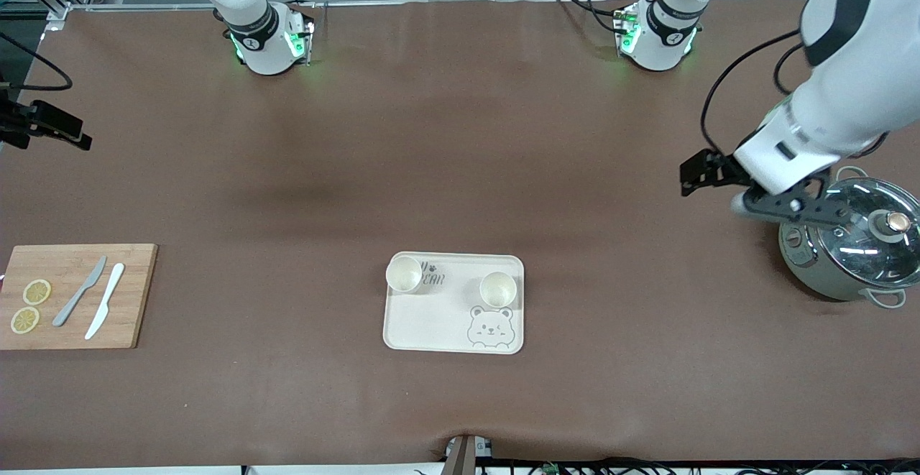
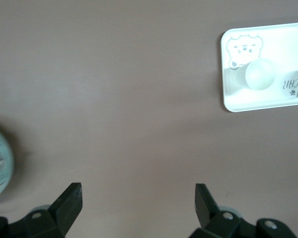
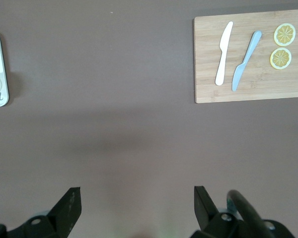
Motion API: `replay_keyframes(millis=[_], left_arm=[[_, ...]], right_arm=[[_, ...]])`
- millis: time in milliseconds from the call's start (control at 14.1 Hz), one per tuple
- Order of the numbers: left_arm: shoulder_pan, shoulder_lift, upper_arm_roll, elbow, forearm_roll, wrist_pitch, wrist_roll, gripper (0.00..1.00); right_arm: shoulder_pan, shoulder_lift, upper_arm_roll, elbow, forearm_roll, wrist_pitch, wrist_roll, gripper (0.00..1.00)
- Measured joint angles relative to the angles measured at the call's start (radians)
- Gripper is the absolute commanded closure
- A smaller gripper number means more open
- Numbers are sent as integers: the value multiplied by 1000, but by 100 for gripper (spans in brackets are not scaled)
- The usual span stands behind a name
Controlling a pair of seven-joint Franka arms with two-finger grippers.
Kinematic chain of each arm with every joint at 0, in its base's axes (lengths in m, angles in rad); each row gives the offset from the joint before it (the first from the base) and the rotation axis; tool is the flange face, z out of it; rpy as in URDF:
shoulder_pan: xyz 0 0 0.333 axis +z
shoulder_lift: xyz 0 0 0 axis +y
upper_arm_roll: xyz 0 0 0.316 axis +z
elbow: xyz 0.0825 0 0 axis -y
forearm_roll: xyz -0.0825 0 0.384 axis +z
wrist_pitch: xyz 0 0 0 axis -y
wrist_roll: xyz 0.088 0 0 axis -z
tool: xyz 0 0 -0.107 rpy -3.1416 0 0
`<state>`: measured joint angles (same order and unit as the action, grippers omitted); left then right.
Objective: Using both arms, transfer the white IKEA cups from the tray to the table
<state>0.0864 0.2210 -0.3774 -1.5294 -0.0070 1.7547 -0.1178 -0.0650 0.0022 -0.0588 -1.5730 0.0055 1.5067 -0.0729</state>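
Two white IKEA cups stand upright on the bear-printed tray [image 1: 431,324]: one [image 1: 404,274] at a corner toward the right arm's end, the other [image 1: 497,289] just above the bear. My left gripper [image 1: 790,209] hangs open and empty over the table beside a pot, well away from the tray. Its wrist view shows the open gripper [image 2: 138,198] over bare table, with the tray [image 2: 273,101] and one cup [image 2: 260,74] in the distance. My right gripper [image 3: 137,198] is open and empty over bare table. Only a black part of it [image 1: 43,126] shows in the front view.
A steel pot with a glass lid [image 1: 855,245] stands at the left arm's end, partly under the left gripper. A wooden cutting board [image 1: 75,295] with two knives and two lemon slices lies at the right arm's end; it also shows in the right wrist view [image 3: 248,79].
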Motion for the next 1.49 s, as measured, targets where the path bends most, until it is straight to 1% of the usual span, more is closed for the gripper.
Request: replay_keyframes(millis=[71, 213, 427, 853, 996, 1209, 1493], left_arm=[[-33, 38, 0, 1, 11, 46, -39, 0], [-105, 107, -5, 13, 77, 102, -166, 0], [-186, 187, -7, 67, 134, 113, -282, 0], [-234, 271, -7, 90, 154, 227, -398, 0], [-260, 305, -7, 94, 172, 269, -475, 0], [-309, 386, -7, 128, 213, 323, -600, 0], [-364, 472, 10, 151, 233, 399, -719, 0]], right_arm=[[-3, 8, 0, 10, 0, 0, 0, 0], [-3, 21, 0, 17, 0, 2, 0, 0], [-4, 47, 1, 18, 1, 67, 0, 0], [-5, 107, 5, 19, 2, 125, 0, 0], [-5, 120, 6, 19, 8, 154, 0, 0], [-5, 150, 7, 19, 17, 188, 0, 0], [-2, 247, 16, 18, 23, 255, -1, 0]])
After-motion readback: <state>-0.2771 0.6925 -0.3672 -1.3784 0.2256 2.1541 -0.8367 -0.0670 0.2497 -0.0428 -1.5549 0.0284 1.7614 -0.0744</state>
